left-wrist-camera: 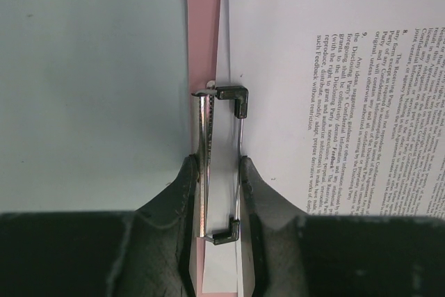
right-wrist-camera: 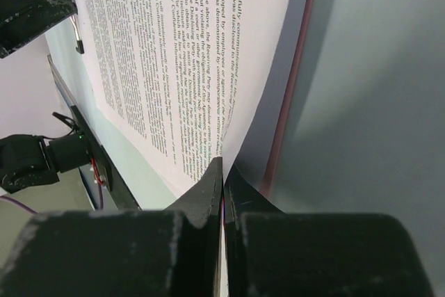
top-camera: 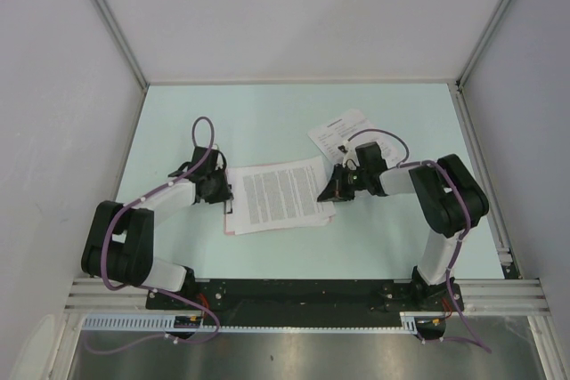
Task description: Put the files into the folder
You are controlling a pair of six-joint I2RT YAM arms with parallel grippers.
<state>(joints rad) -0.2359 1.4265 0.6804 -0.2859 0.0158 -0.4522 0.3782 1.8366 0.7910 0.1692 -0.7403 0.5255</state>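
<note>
**Position.** The folder (left-wrist-camera: 205,33) lies flat on the table (top-camera: 267,122) with a printed sheet (top-camera: 280,195) over most of it. The sheet is slightly askew to the folder's edges. A second sheet (top-camera: 338,131) lies on the table just beyond the folder's far right corner, outside it.

**End effectors.** The left gripper (left-wrist-camera: 217,172) is at the folder's clip edge, its fingers drawn narrow against both sides of the metal clip (left-wrist-camera: 203,137). Whether the clip is lifted off the board cannot be told. The right gripper (right-wrist-camera: 222,172) is at the opposite short edge, pinched tight on the sheet's margin and holding it raised above the folder.

**Risks.**
- If the clip comes down before the sheet is squared, it would clamp the sheet crooked.
- If the right gripper pushes toward a closed clip, the thin sheet would likely buckle.
- If the left fingers slip on the smooth metal, the clip could snap down early.
- The second sheet is not yet filed.
</note>
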